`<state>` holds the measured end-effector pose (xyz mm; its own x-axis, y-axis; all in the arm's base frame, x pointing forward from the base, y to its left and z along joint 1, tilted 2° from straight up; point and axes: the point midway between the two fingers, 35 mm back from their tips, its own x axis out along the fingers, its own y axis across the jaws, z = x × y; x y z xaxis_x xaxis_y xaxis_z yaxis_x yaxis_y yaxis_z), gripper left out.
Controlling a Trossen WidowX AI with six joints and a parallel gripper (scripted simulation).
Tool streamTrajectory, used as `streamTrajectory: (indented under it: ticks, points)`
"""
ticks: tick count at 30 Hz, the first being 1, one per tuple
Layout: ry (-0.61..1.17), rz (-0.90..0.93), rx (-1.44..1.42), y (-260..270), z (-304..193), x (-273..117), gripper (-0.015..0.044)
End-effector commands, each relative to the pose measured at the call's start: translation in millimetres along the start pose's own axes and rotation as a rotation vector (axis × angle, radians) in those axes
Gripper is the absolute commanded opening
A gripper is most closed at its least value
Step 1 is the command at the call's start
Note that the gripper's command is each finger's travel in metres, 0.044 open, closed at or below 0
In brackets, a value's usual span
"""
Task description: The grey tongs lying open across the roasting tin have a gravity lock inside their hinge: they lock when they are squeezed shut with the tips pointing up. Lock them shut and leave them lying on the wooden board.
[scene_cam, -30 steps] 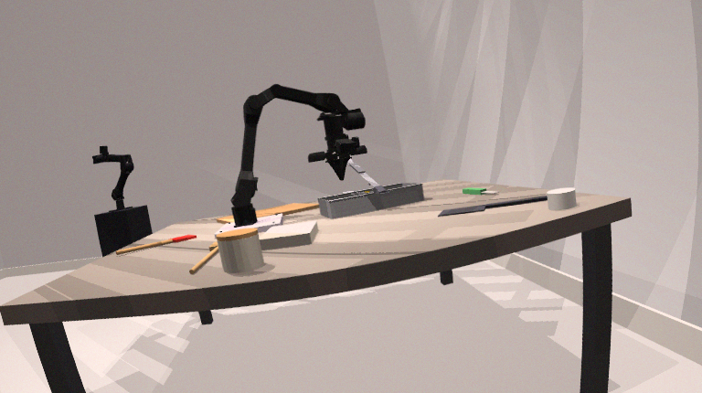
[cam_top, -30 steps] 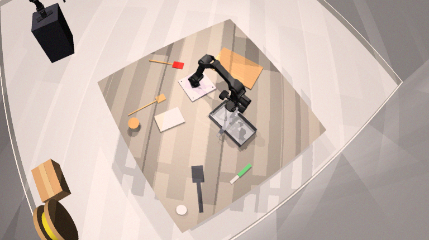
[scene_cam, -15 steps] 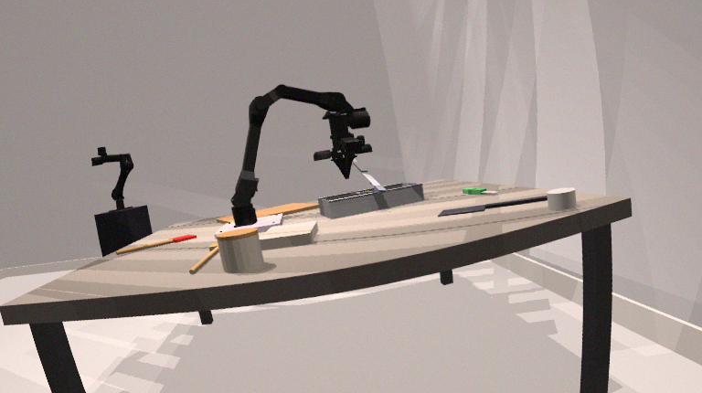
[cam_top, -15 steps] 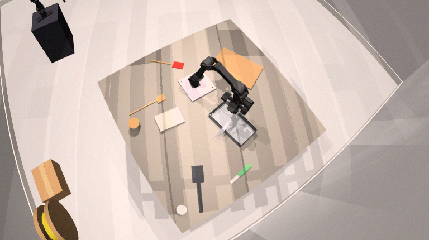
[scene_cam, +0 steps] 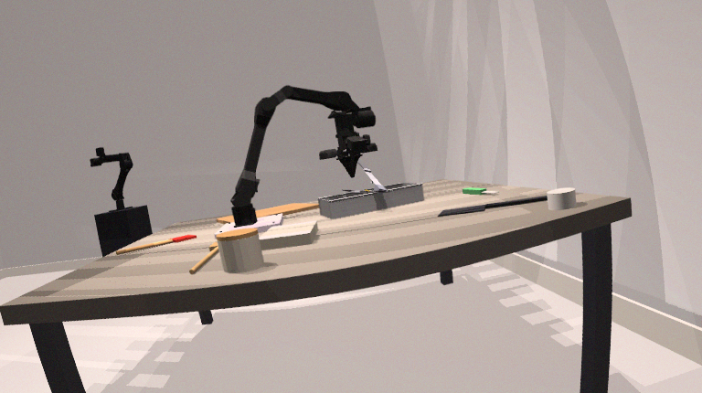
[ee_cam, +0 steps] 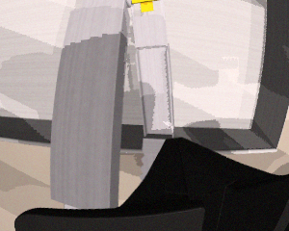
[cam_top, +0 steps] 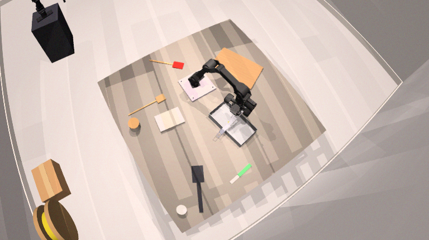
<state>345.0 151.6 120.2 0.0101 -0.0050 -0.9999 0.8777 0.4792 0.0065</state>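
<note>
The grey tongs [cam_top: 223, 130] [scene_cam: 373, 179] [ee_cam: 87, 120] lie in a V across the roasting tin [cam_top: 249, 138] [scene_cam: 403, 196] [ee_cam: 279, 72]. In the exterior view one arm slopes up out of the tin towards my gripper and the other lies low. At the hinge end, where they meet, is a small yellow part [cam_top: 228, 121] [ee_cam: 146, 6]. My gripper [cam_top: 234, 113] [scene_cam: 352, 176] [ee_cam: 173, 146] points down and is shut with nothing between the fingers. It is above the tin, close beside the raised arm's upper end; whether they touch is unclear. The wooden board [cam_top: 244, 68] [scene_cam: 274, 211] lies flat.
A pale block [cam_top: 170, 119] and an orange-topped can [cam_top: 133, 123] [scene_cam: 240, 254] stand on the table. A red-headed spatula [cam_top: 177, 65], a wooden one [cam_top: 160, 98], a black one [cam_top: 198, 174] and a green-handled tool [cam_top: 244, 169] lie around. A white cup [cam_top: 181, 210] stands near one corner.
</note>
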Motion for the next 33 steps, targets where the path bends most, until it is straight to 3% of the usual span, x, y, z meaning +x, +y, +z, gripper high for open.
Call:
streamTrajectory:
  ticks: [1,33]
  points:
    - [-0.005,-0.001,0.004,6.4,0.8,0.6,-0.0150]
    - [-0.005,0.002,0.004,42.2,0.4,3.3,-0.0150]
